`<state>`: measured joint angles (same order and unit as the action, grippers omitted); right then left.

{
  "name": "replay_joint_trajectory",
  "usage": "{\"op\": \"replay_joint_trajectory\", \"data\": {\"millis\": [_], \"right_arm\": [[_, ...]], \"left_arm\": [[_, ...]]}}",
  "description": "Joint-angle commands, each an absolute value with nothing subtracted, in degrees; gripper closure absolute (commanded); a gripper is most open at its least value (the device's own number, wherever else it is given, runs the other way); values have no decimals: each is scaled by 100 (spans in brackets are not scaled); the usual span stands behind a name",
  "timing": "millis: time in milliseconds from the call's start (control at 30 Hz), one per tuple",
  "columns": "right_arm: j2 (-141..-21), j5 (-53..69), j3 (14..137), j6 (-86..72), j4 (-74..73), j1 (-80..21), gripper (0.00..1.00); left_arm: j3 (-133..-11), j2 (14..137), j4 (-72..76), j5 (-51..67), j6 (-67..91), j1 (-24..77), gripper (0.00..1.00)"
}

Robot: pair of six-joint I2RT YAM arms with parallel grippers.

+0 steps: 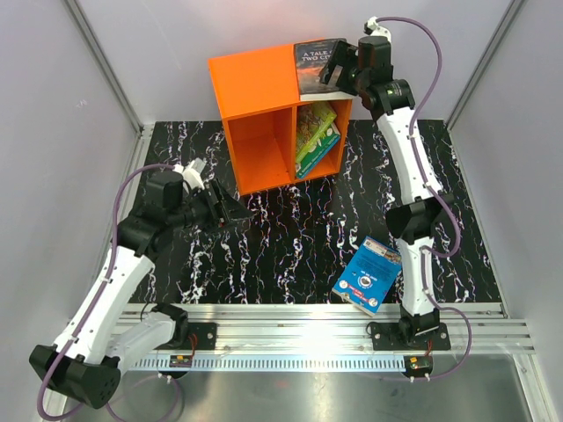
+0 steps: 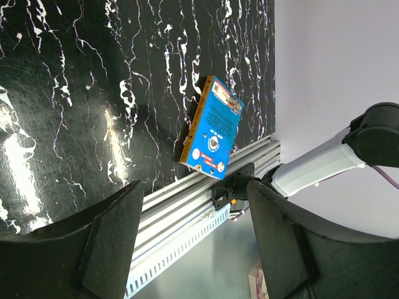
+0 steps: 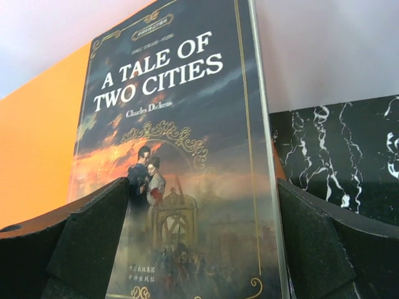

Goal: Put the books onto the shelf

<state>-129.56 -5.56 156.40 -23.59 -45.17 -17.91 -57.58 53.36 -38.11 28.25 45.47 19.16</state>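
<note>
Top external view: the orange shelf point(image 1: 255, 79) stands at the far side of the worktop point(image 1: 264, 255). Two illustrated books point(image 1: 317, 139) lean together inside its right-hand compartment, so that part looks done. The left compartment holds nothing.

"A Tale of Two Cities" point(image 1: 317, 63) lies flat on the shelf's top, not in a compartment. The right end effector point(image 1: 339, 75) is at its right side. In the right wrist view the fingers are spread wide to either side of the cover, and no squeeze on the book shows.

The blue book point(image 1: 368, 274) is well apart from the shelf. It rests on the near edge of the worktop, just beside the right arm's base, and nothing touches it.

The left end effector point(image 1: 236, 209) hovers over the worktop in front of the shelf, fingers spread and carrying nothing.

By my reckoning the task is about half done. The brown book may count as placed or may need slotting in, and the blue one has yet to be fetched.
</note>
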Motion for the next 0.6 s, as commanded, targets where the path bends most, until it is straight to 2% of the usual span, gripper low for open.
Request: {"op": "replay_joint_trajectory", "data": {"millis": [0, 100, 367, 500, 567], "right_arm": [[-12552, -1335, 14884, -2258, -4184, -1583, 0], [-11989, -1170, 14110, -2321, -3789, -1214, 0], [-10910, -1195, 13396, -1793, -3420, -1107, 0], [-10013, -1203, 12177, -1889, -3015, -1099, 0], [-9539, -1431, 11867, -2047, -3277, -1099, 0]], "left_arm": [[-5836, 5238, -3797, 2909, 4412, 1942, 30], [-5775, 5247, -3692, 2997, 4430, 1942, 31], [-5660, 5256, -3402, 3208, 4518, 1951, 32], [-5590, 5238, -3349, 3243, 4491, 1951, 32], [-5563, 5291, -3296, 3287, 4447, 1977, 32]]}}
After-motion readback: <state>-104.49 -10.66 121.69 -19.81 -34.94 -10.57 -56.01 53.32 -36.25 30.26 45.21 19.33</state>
